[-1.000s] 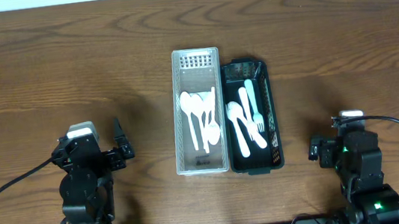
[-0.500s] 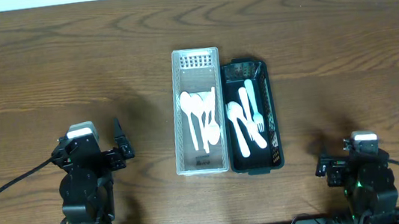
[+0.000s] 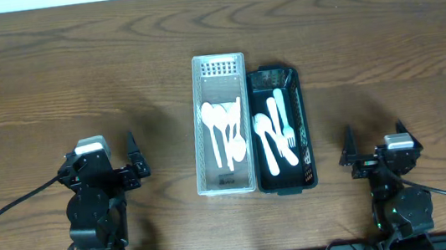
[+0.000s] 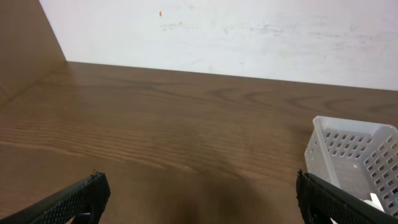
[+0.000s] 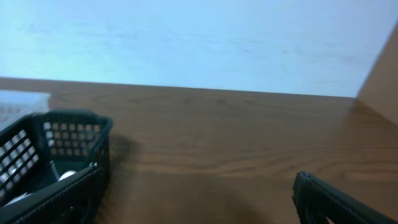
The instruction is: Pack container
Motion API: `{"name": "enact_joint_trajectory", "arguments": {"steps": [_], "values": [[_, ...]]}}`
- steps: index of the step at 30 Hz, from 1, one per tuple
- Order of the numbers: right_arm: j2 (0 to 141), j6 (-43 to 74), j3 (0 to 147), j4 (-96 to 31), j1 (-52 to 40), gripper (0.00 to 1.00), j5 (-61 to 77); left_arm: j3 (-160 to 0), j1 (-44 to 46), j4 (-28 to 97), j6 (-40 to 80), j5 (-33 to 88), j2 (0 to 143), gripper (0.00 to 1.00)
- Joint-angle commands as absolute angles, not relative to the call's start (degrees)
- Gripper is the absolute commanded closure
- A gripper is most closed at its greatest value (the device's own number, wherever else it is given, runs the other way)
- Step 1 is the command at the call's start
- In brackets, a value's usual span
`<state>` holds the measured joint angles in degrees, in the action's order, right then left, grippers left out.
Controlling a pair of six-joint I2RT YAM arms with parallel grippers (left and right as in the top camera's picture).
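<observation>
Left hand (image 4: 200, 180): released, fingers wide, unmoved, left of the clear container (image 3: 217, 67).
Right hand (image 3: 374, 143): released too, back up from the table's (image 3: 32, 79) near edge (right of the black container (image 3: 300, 124)).
Containers: side by side, mid-table, white cutlery (image 3: 222, 129) inside both.

My left gripper (image 3: 98, 153) sits raised at near left, arm folded back under it, jaws spread wide, nothing between them; left wrist view shows both fingers (image 4: 74, 199) at the bottom corners, far apart. My right gripper (image 3: 375, 140) at near right, same folded pose, jaws wide, empty; right wrist view catches both fingers, lower left and right
</observation>
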<state>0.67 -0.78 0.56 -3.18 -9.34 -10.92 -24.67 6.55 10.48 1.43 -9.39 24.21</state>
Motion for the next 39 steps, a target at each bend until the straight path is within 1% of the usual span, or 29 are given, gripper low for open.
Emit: {"name": "enact_joint_trajectory", "arguments": {"steps": [1,9,32,34,36,39], "values": [[0.27,-2.83,0.32,-3.7,-9.72,0.01,-4.95,-24.38,6.72,10.44,0.86,-9.63,23.83,0.02],[0.3,-2.85,0.32,-3.7,-8.08,0.01,-4.89,-24.4,6.72,10.44,0.86,-9.63,23.83,0.02],[0.3,-2.85,0.32,-3.7,-8.1,0.01,-4.89,-24.38,6.7,10.44,0.86,-9.63,23.81,0.02],[0.3,-2.85,0.32,-3.7,-8.1,0.01,-4.89,-24.38,6.63,10.87,-0.62,-10.04,22.46,0.02],[0.3,-2.85,0.32,-3.7,-8.1,0.01,-4.89,-24.38,6.59,14.44,-1.02,-9.41,19.42,0.02],[0.3,-2.85,0.32,-3.7,-8.1,0.01,-4.89,-24.29,6.57,23.9,-1.02,-5.93,13.89,0.02]]}}
